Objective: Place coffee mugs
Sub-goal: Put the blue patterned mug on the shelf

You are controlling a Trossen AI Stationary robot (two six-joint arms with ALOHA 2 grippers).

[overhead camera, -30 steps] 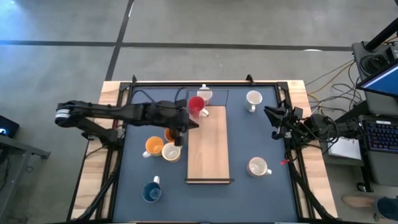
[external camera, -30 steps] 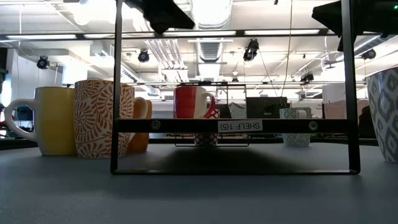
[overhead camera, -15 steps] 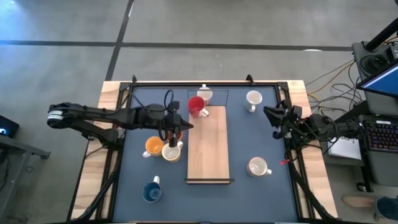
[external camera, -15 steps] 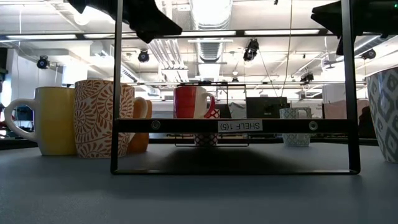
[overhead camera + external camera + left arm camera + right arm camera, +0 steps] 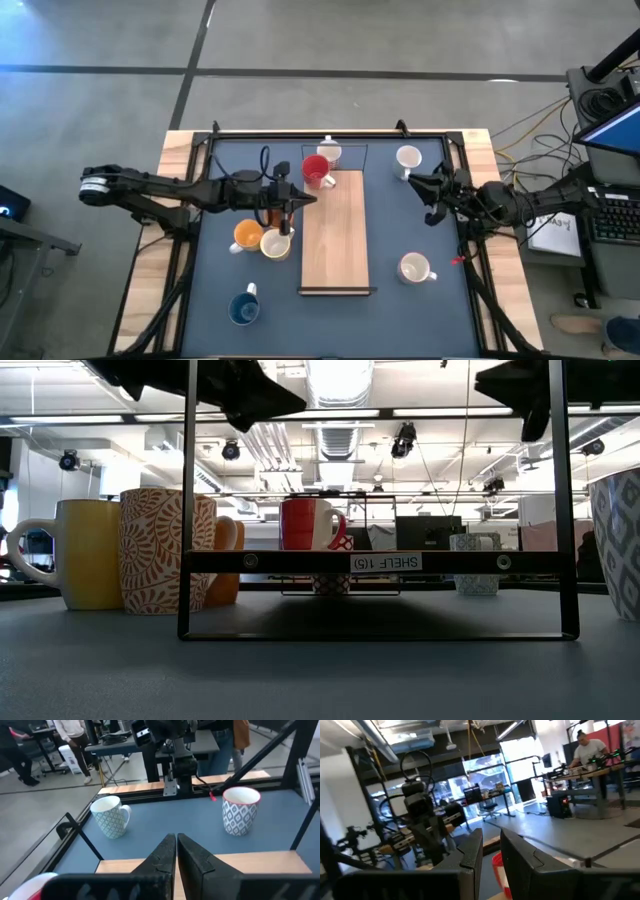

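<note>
A red mug (image 5: 315, 170) (image 5: 307, 525) stands upright on the far end of a wooden shelf board (image 5: 336, 240). On the blue mat stand an orange mug (image 5: 246, 236), a cream mug (image 5: 274, 245), a blue mug (image 5: 243, 311) and white mugs (image 5: 328, 154) (image 5: 406, 158) (image 5: 413, 267). Another orange mug (image 5: 271, 217) shows partly under my left arm. My left gripper (image 5: 297, 197) (image 5: 176, 851) hovers shut just in front of the red mug, above the shelf's left edge. My right gripper (image 5: 420, 192) (image 5: 491, 852) hangs open over the mat's right side, pointing toward the shelf.
A black frame (image 5: 187, 500) carries the shelf board. A wire rack (image 5: 345, 150) stands at the mat's far edge. Black rails (image 5: 200, 150) border the mat. Bare mat lies between the shelf and the right-hand mugs. People and desks show in the room beyond.
My left gripper has stayed close to the red mug. My right gripper has reached out from the right edge toward the shelf. No mug has moved.
</note>
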